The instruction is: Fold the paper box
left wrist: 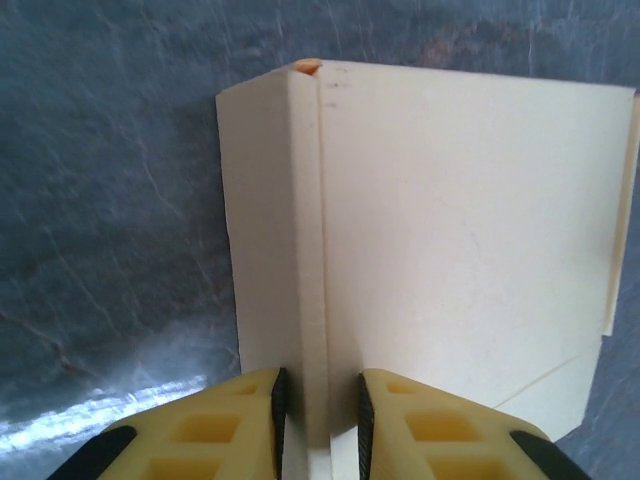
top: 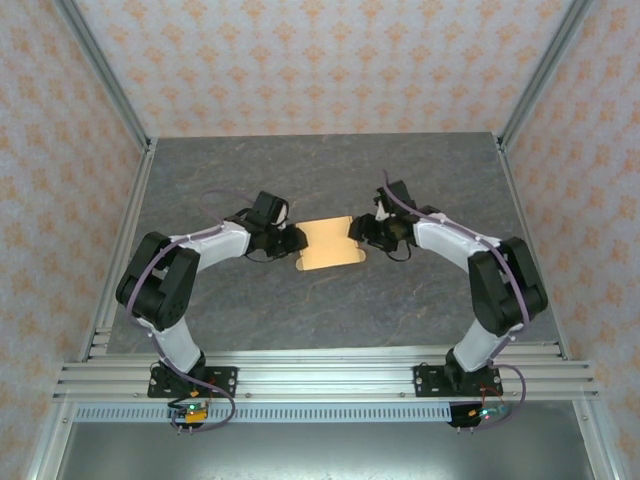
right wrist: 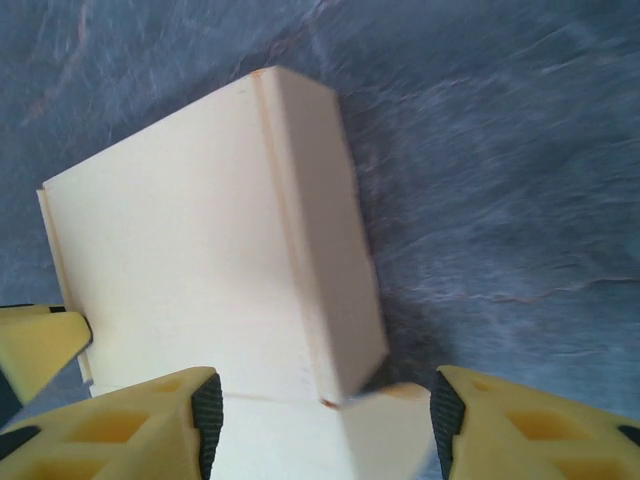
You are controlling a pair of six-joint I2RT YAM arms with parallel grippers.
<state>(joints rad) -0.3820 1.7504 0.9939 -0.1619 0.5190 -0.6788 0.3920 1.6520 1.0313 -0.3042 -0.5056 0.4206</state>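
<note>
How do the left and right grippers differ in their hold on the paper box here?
The left gripper holds its fingers narrow; the right gripper holds its own wide apart. The left gripper closely flanks a raised crease of the paper box, a firm pinch unconfirmed; the right gripper straddles a folded panel's corner with gaps either side. The left gripper is at the box's left end, the right gripper at its right. Both have yellow fingers.

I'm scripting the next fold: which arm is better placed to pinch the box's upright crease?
Left, likely. The left gripper narrowly straddles the raised crease of the paper box; the right gripper stands wide open around a side panel, gripping nothing.
</note>
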